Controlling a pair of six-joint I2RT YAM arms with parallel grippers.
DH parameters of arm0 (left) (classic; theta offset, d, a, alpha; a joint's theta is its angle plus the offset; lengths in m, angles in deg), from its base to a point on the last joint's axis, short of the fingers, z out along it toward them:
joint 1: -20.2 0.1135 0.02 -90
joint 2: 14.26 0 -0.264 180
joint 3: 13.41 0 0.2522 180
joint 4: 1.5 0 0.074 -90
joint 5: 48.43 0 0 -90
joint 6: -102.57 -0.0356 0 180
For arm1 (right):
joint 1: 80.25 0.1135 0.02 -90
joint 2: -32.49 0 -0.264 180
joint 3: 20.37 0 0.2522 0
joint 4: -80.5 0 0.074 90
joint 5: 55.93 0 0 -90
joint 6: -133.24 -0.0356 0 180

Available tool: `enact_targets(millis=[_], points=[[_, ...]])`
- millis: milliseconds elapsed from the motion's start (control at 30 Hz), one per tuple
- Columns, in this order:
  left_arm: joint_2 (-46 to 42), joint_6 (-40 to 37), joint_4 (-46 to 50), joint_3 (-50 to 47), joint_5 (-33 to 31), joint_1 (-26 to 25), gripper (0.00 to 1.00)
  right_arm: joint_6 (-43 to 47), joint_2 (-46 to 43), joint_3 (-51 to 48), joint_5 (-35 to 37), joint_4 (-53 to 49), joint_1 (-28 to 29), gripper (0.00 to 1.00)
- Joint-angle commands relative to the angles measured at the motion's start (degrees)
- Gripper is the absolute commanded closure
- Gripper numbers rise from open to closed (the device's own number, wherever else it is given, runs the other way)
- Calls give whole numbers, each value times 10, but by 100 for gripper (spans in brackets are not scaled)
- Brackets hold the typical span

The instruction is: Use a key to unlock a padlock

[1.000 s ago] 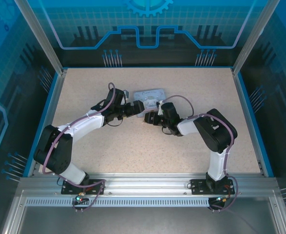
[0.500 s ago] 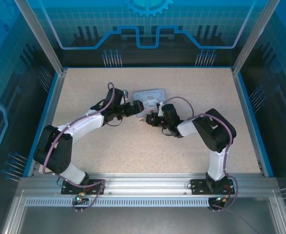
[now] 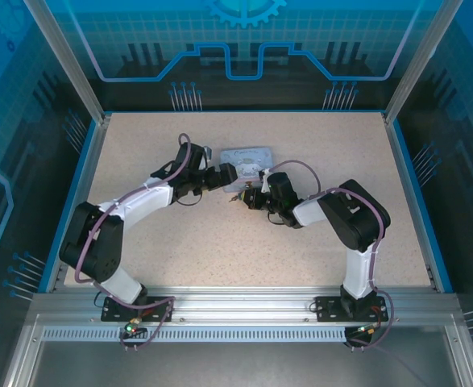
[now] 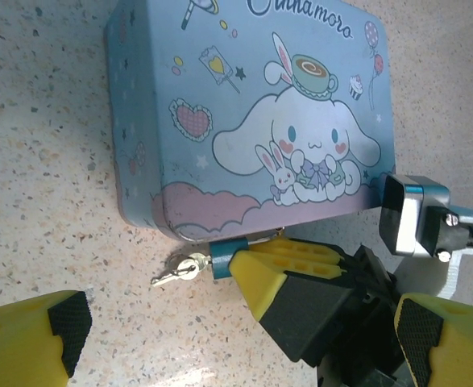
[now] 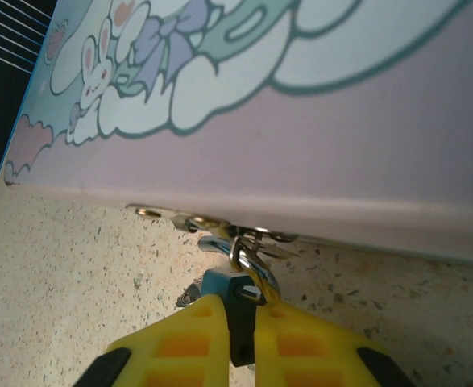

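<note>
The tiny blue-dark padlock (image 4: 225, 257) hangs by its silver shackle (image 5: 255, 268) from the latch on the front edge of the pastel cartoon tin (image 4: 252, 113). A small silver key (image 4: 177, 269) sticks out of the padlock's left end, lying just over the table. My right gripper (image 5: 238, 313) is shut on the padlock body (image 5: 220, 285), its yellow fingers (image 4: 288, 262) pinching it from the right. My left gripper (image 4: 240, 334) is open wide in front of the tin, with the key and padlock between and ahead of its pads (image 4: 65, 322). From above, both grippers (image 3: 226, 177) (image 3: 244, 196) meet at the tin's near edge.
The tin (image 3: 248, 156) lies flat at the middle back of the speckled table (image 3: 220, 250). Blue side rails (image 3: 75, 193) and an aluminium frame border the table. A grey camera block on the right arm (image 4: 417, 214) sits close to the tin's right corner.
The right gripper has closed on the padlock at the tin's front. The left arm has shifted slightly; its gripper stays beside the tin.
</note>
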Motion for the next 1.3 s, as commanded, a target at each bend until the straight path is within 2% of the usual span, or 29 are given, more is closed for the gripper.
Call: enact_targets(millis=[0, 333, 500, 967, 1267], points=[[13, -28, 21, 26, -21, 5, 1, -11, 12, -14, -17, -21, 4, 91], [67, -85, 70, 72, -118, 6, 1, -39, 4, -23, -43, 7, -3, 93], [102, -90, 79, 86, -143, 6, 1, -73, 7, -35, -61, 41, -8, 94], [136, -72, 84, 86, -145, 6, 1, -140, 16, -63, -61, 107, -32, 99], [140, -69, 89, 80, -143, 6, 1, -141, 24, -63, -69, 117, -50, 100]])
